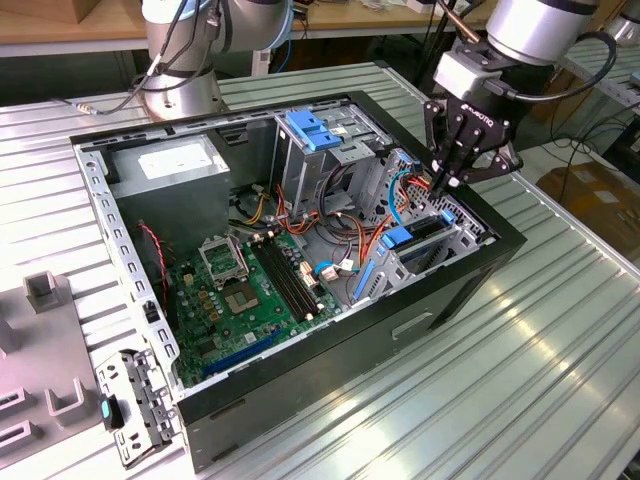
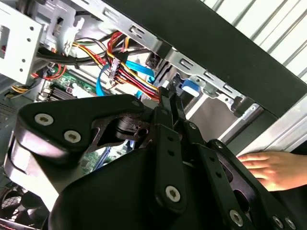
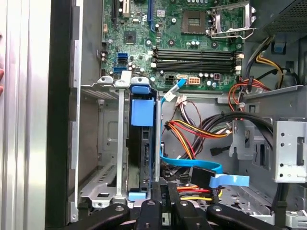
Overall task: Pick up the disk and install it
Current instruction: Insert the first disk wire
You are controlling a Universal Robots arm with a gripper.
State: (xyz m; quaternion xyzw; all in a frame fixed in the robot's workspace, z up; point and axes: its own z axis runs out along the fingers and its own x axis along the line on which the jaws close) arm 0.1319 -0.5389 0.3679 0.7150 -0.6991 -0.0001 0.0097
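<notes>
Now, jaws: drawn close together with something thin probably between them, judging by both wrist views.
Gripper (image 1: 447, 180): tips point down into the drive-bay corner of the open computer case (image 1: 460, 285), at the exterior view's right; it hangs just above the bay, touching nothing else that I can see.
Disk (image 3: 143, 148): not in the gripper. It stands on edge in the metal drive cage (image 3: 98, 158), dark body between blue carrier rails, with the blue pull tab (image 3: 142, 112) on its upper edge. In the first wrist view it lies directly ahead of the fingertips (image 3: 154, 190).
Cables: a flat blue ribbon (image 3: 192, 165) and red-yellow power leads (image 3: 192, 132) run just beside the cage, near the tips.
Person's hand (image 2: 268, 168): flat on the ribbed table outside the case wall.
Step in hand: judged as seating, since the disk looks already slotted. Full depth and latching cannot be told.
Next move calls for: a straight line along the carrier, tips kept off the ribbon, and gentle force.
</notes>
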